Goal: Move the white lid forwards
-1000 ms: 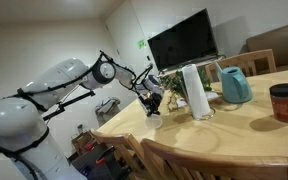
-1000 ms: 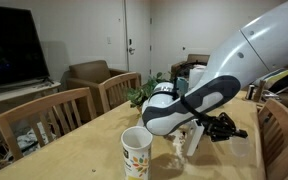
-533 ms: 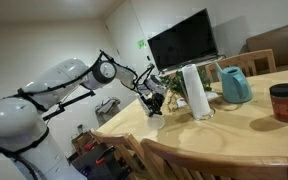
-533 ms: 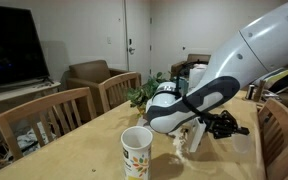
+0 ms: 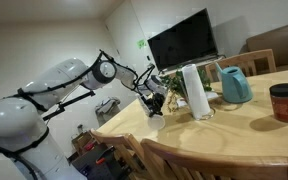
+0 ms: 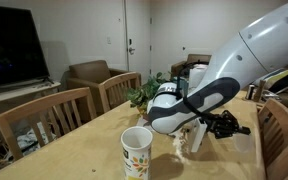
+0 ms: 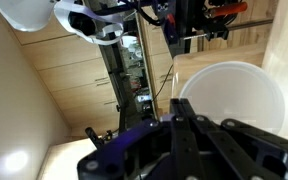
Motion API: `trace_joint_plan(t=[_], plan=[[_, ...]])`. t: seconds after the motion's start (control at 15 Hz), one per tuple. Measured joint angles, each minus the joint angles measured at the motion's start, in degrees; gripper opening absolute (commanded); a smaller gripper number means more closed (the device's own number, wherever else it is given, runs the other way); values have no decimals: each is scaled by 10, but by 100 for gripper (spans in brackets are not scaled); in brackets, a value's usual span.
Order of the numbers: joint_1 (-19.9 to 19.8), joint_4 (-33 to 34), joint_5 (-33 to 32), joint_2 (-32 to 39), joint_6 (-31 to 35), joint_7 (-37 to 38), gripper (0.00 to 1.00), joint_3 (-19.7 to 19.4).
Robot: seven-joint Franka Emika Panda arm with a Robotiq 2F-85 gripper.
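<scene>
In the last second we see the arm barely creep; the gripper (image 7: 179, 122) stays closed, low over the desk (image 6: 84, 150). The white lid (image 7: 232, 100) lies at its 2 o'clock, rim by the fingertips. We cannot tell if it is pinched, so the forward move looks barely begun.

One white lid (image 7: 232, 100), one paper cup (image 6: 136, 152), one teal jug (image 5: 235, 85), one jar (image 5: 285, 102), at least four chairs (image 6: 41, 115).

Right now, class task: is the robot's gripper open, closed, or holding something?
Gripper: closed, beside the flat round white lid; whether it pinches the lid cannot be told.
</scene>
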Motion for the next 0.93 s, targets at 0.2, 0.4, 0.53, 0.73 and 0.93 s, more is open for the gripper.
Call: trace_joint_plan(t=[0.2,0.4,0.53,0.73,0.93], plan=[[7,0,0,6,0,0,0,0],[13,1,0,12,0,0,0,0],[14,2,0,15,-1,0,0,0],[14,5,0,21,-4,0,0,0],[15,8,-1,28,-13,0,0,0]])
